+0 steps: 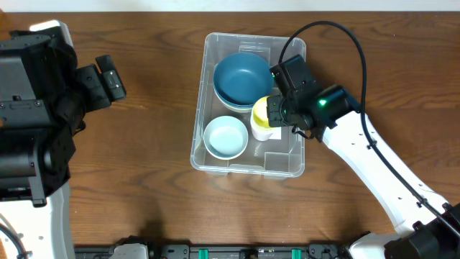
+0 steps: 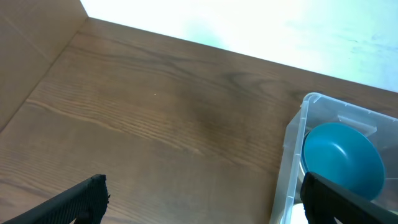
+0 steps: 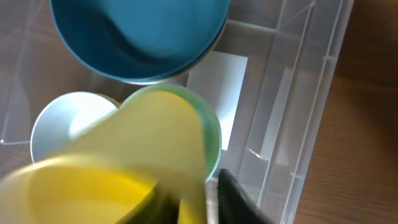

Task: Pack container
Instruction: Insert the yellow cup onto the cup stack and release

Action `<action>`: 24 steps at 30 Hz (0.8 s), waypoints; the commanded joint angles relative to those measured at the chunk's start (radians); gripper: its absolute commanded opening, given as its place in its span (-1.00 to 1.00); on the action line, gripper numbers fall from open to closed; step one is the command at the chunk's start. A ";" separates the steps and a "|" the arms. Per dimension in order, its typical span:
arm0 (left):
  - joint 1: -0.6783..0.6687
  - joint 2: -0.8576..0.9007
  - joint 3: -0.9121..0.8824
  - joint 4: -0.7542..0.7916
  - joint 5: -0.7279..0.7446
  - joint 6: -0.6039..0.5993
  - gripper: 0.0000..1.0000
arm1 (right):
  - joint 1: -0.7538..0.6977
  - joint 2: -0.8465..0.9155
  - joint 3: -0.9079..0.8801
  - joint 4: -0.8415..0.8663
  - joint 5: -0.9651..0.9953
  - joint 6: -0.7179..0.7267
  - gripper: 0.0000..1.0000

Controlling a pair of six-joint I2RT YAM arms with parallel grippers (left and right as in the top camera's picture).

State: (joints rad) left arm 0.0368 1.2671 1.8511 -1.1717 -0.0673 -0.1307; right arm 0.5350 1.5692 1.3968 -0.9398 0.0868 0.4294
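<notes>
Overhead layout: the container (image 1: 284, 160) is sitting in the middle of the surface (image 1: 158, 194), between the two arms.
Step in hand: the right jaws are lowering a yellow cup (image 1: 261, 115) inside, by the wall nearest their own arm. I judge this to be the placing stage of the packing.
Right jaws: they are straddling the cup's wall in the right wrist view, one finger inside and one outside. I cannot tell whether they are pinching or letting go.
Left jaws: they are standing wide and holding nothing, over bare wood well apart from the container.
Next move: it is probably calling for a full release and a straight lift, so the cup is not tipping onto the pale bowl (image 1: 226, 137) just beside it.
Container's look: clear plastic with rounded corners and moulded ribs, a white label (image 3: 216, 87) showing on the bottom. A blue bowl (image 1: 242, 78) is filling one end.
</notes>
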 commanded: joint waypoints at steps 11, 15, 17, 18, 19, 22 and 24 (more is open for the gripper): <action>0.003 0.001 0.002 -0.002 -0.013 -0.002 0.96 | -0.049 -0.136 0.097 0.015 0.023 0.000 0.72; 0.003 0.001 0.002 -0.003 -0.012 -0.002 0.96 | -0.070 -0.198 0.097 0.029 0.056 0.000 0.89; 0.003 0.001 0.002 -0.003 -0.012 -0.002 0.96 | -0.071 -0.228 0.097 0.031 0.055 0.001 0.99; 0.003 0.001 0.002 -0.003 -0.012 -0.002 0.96 | -0.070 -0.238 0.097 0.034 0.055 0.003 0.99; 0.003 0.001 0.002 -0.003 -0.012 -0.002 0.96 | -0.067 -0.248 0.097 0.035 0.053 0.004 0.98; 0.003 0.001 0.002 -0.003 -0.012 -0.002 0.96 | -0.062 -0.267 0.097 -0.021 0.038 0.001 0.98; 0.003 0.001 0.002 -0.003 -0.012 -0.002 0.96 | -0.066 -0.279 0.097 -0.065 0.064 -0.020 0.98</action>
State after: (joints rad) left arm 0.0368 1.2671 1.8511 -1.1717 -0.0673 -0.1307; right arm 0.4706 1.3079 1.4776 -0.9836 0.1253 0.4274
